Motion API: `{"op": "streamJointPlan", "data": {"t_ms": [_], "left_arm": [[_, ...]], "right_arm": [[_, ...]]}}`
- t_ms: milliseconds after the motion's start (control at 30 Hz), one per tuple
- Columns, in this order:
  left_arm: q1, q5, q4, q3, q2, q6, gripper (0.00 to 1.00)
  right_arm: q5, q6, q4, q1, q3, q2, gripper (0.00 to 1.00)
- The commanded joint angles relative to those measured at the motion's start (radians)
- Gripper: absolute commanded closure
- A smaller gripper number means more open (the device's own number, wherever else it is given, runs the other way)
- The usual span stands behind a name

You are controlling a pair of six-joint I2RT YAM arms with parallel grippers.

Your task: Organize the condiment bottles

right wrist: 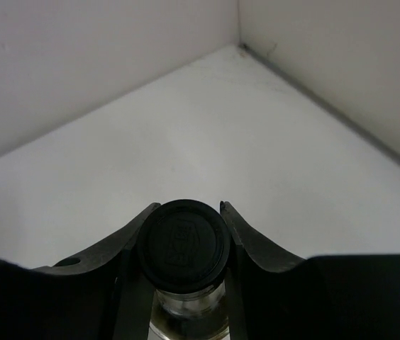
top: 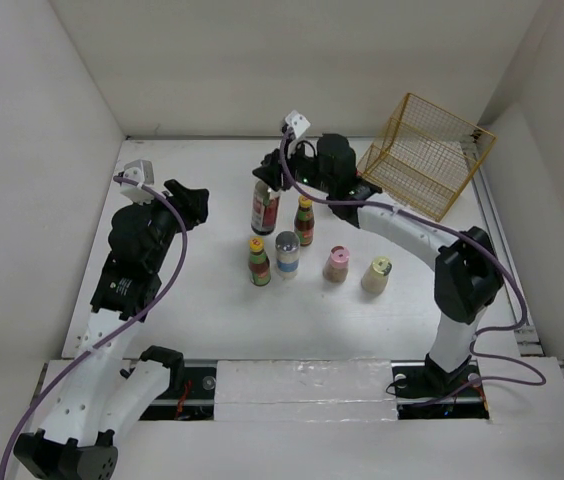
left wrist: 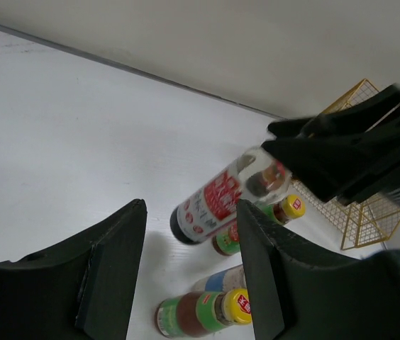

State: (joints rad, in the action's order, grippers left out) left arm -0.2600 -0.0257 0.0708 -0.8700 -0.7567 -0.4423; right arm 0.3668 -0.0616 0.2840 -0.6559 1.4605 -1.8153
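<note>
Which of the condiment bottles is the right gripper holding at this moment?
The tall black-capped bottle with the red-and-white label, farthest back in the group. The right gripper is clamped on its cap; the shorter bottles nearer the arms stand untouched.

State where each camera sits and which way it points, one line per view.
Top external: above and behind the bases, looking down on the table; left arm, right arm show.
Left wrist: on the left arm, looking past its open left tool at the tall bottle.
Right wrist: straight down onto that bottle's black cap, clamped in the right tool.
Shared: all show this bottle.
</note>
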Motion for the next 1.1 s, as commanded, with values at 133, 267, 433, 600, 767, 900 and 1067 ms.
{"op": "streamJointPlan", "data": {"t_ms": [133, 267, 433, 600, 767, 900, 1067], "left_arm": [[0.005, 0.009, -0.051, 0.005, 0.033, -0.006, 0.51], [0.005, 0.018, -0.051, 0.005, 0.033, -0.006, 0.51], [0.005, 0.029, -0.051, 0.005, 0.043, -0.006, 0.51], [0.005, 0.038, -0.051, 0.014, 0.054, -0.006, 0.51], [0.005, 0.038, -0.051, 0.014, 0.054, -0.006, 0.51], [0.005, 0.038, -0.060, 0.014, 0.063, -0.006, 0.51], [0.005, 0.038, -0.060, 0.014, 0.053, -0.006, 0.51]], "right_arm": [[-0.095, -0.014, 0.166, 0.044, 0.267, 0.126, 1.00], [-0.144, -0.014, 0.118, 0.142, 0.359, 0.145, 1.00], [-0.242, 0.005, 0.040, 0.275, 0.471, 0.132, 1.00], [-0.347, 0.040, -0.047, 0.407, 0.613, 0.064, 1.00], [-0.367, 0.049, -0.101, 0.515, 0.785, -0.032, 1.00], [-0.381, 0.049, -0.160, 0.584, 0.893, -0.107, 1.00], [-0.390, 0.059, -0.169, 0.633, 0.903, -0.144, 1.00]]}}
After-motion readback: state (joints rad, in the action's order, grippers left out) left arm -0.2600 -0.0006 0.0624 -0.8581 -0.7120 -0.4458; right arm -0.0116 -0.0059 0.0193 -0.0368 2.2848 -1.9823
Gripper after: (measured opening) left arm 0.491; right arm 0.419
